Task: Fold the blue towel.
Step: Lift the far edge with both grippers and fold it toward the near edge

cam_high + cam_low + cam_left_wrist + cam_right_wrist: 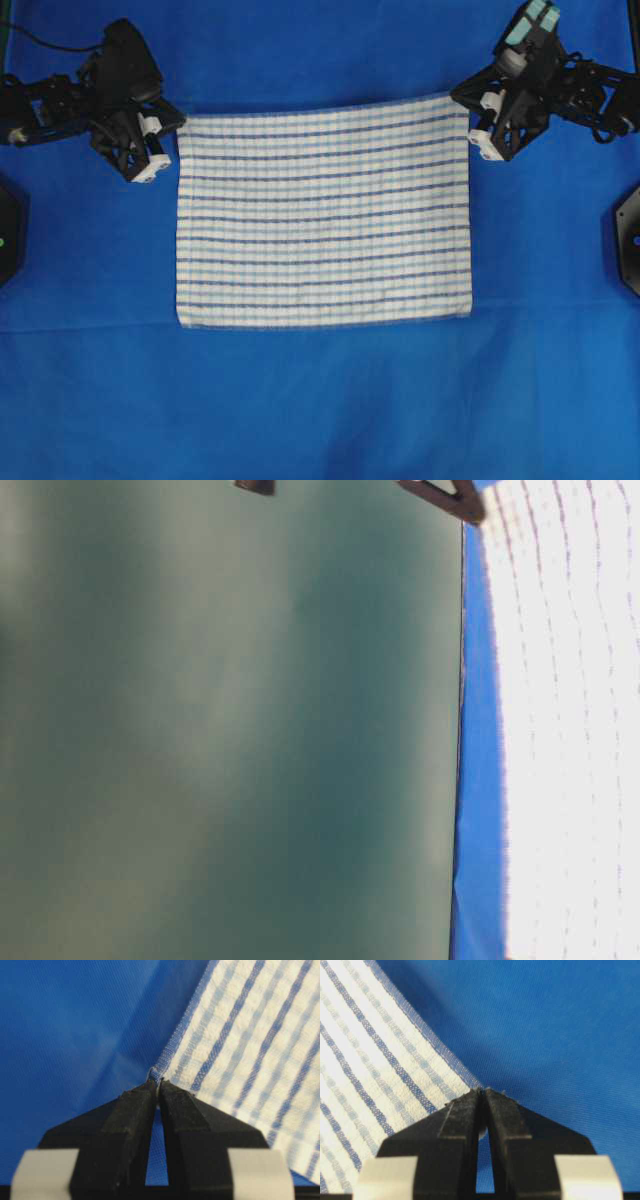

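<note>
From my station I see the bench (320, 410) covered edge to edge in a plain blue cloth (90, 260), lightly creased toward the near side. In the table-level view most of the frame is a blurred grey-green panel (230, 730), with a strip of the blue cloth and an overexposed patch of towel at the right.

The blue towel (325, 215), white with dark and light blue stripes in a check, lies spread flat in the middle of the bench, its long side running across the overhead view and its far edge tilted slightly.

The two black arms sit at the towel's far corners. My left end effector (152, 150) is at the far corner on the left of the overhead view; the left wrist camera shows its jaws pressed together on the very tip of that corner (156, 1076). My right end effector (482, 128) is at the opposite far corner, and the right wrist camera shows it likewise clenched on the corner tip (481, 1089), with the towel running off to one side and bare blue cloth on the other.
</note>
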You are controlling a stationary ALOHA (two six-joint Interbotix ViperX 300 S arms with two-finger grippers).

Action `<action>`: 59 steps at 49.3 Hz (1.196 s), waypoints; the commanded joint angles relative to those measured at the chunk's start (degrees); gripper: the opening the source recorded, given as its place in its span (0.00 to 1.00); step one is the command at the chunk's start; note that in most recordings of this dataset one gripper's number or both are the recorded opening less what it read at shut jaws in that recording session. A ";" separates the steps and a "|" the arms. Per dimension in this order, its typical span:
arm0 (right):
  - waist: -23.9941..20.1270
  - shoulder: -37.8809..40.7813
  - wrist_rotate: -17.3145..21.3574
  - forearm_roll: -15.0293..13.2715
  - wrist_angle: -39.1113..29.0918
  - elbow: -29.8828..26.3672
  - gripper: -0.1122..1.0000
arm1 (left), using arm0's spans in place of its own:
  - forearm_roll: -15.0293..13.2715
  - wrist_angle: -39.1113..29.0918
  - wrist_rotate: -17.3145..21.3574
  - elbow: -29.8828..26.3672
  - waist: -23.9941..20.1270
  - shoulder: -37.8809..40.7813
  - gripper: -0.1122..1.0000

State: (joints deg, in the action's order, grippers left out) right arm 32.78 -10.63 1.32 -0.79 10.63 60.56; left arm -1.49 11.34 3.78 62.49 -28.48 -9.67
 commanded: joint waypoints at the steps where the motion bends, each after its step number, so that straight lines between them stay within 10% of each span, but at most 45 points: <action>1: 0.00 -2.81 0.18 0.00 -0.88 -0.09 0.15 | 0.00 -1.67 0.35 -0.70 0.00 -4.22 0.13; 22: -4.22 -7.38 1.32 0.88 -2.64 1.58 0.15 | 0.00 -4.22 -0.88 0.26 6.24 -7.91 0.13; 59: -38.32 -15.56 17.93 1.67 -14.85 2.55 0.15 | 0.00 -12.66 -17.14 0.44 35.60 -13.18 0.13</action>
State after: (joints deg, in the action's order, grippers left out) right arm -3.69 -26.63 18.54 0.79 -4.04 63.81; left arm -1.49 -1.58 -12.22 64.16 4.75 -23.29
